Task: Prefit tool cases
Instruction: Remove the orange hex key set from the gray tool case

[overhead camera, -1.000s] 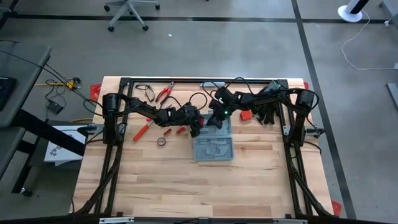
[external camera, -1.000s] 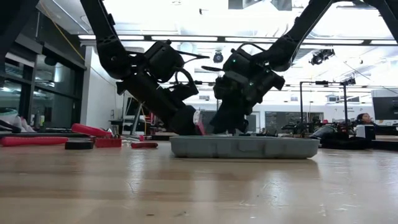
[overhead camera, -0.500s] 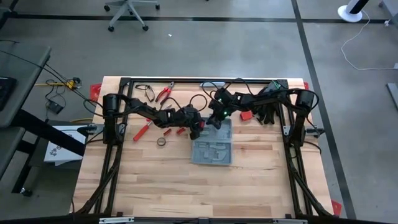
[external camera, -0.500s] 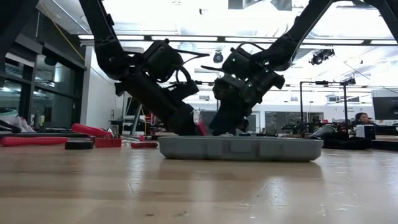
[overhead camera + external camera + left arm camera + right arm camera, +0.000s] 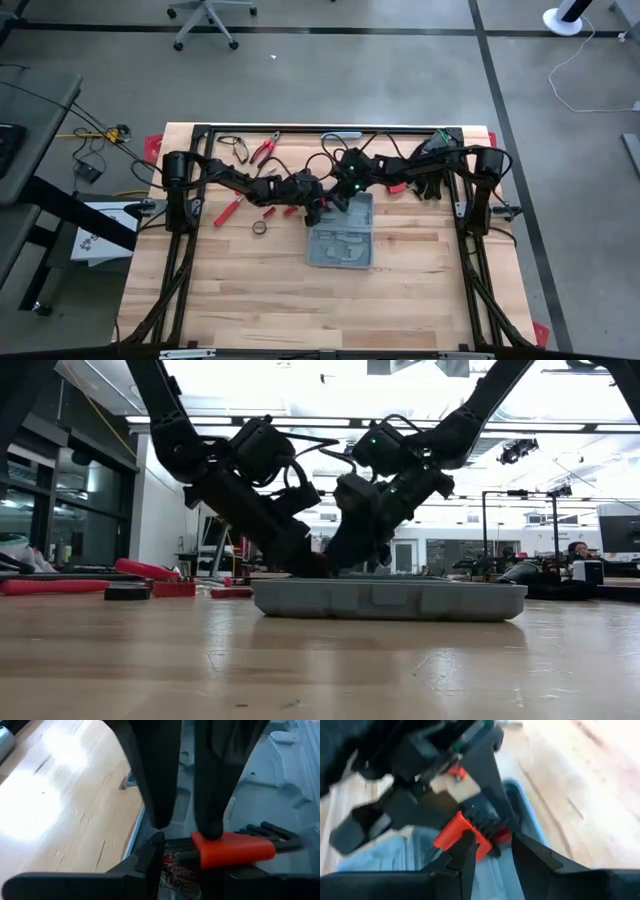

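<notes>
The left gripper (image 5: 322, 204) meets the right gripper (image 5: 337, 200) over the far left corner of the open grey-blue tool case (image 5: 342, 232), which lies flat near the middle of the wooden table (image 5: 250, 290), a little toward the far edge. Seen from the left wrist, the left gripper's dark fingers (image 5: 210, 795) stand a narrow way apart, one tip pressing on a red holder of hex keys (image 5: 232, 847) that sits over the case's moulded grey inside (image 5: 280, 780); whether they actually clamp it cannot be told. From the right wrist, the right gripper (image 5: 492, 852) has its fingers parted a little on either side of the same red holder (image 5: 457, 834), with the left arm's gripper just beyond it. At table height both arms slope down from above to meet at the case's (image 5: 390, 600) far left end, the case resting level on the boards. To the left of the case lie loose red-handled tools (image 5: 232, 208), a roll of tape (image 5: 260, 229) and red-handled pliers (image 5: 264, 150) near the table's far edge
</notes>
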Robot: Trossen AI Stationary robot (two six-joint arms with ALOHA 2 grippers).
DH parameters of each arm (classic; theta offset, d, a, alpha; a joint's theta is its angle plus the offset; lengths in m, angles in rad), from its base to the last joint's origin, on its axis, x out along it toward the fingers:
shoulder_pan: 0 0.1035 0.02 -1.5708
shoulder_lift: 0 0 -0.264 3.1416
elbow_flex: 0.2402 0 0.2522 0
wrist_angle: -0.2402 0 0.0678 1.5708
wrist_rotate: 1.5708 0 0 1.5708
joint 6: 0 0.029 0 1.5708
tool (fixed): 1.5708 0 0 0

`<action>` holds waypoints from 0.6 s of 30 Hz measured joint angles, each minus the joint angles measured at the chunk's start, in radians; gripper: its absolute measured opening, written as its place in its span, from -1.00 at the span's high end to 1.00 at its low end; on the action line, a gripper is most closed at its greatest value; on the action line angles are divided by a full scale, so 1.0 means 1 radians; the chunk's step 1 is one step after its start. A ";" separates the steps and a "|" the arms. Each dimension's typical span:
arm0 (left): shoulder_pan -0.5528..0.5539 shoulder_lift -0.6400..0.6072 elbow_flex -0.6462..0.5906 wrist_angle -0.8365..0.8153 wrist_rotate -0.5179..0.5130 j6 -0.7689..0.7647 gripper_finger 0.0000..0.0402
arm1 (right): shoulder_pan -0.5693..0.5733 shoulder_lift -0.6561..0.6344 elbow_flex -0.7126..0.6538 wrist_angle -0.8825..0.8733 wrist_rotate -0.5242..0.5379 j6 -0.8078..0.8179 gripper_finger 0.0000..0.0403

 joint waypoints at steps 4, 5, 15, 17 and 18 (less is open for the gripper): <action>-0.003 0.001 0.034 -0.024 -0.008 0.001 0.51 | -0.003 0.000 -0.001 0.045 0.035 0.026 0.41; -0.005 0.001 0.043 -0.023 -0.006 0.008 0.51 | -0.003 -0.001 -0.001 0.053 0.045 0.028 0.41; 0.025 0.000 0.140 -0.167 -0.102 0.107 0.51 | -0.042 -0.002 0.022 0.071 0.051 0.027 0.41; 0.043 -0.002 0.161 -0.200 -0.107 0.109 0.51 | -0.060 -0.002 0.035 0.071 0.050 0.023 0.41; 0.055 -0.002 0.171 -0.213 -0.105 0.109 0.51 | -0.069 -0.002 0.041 0.071 0.049 0.019 0.41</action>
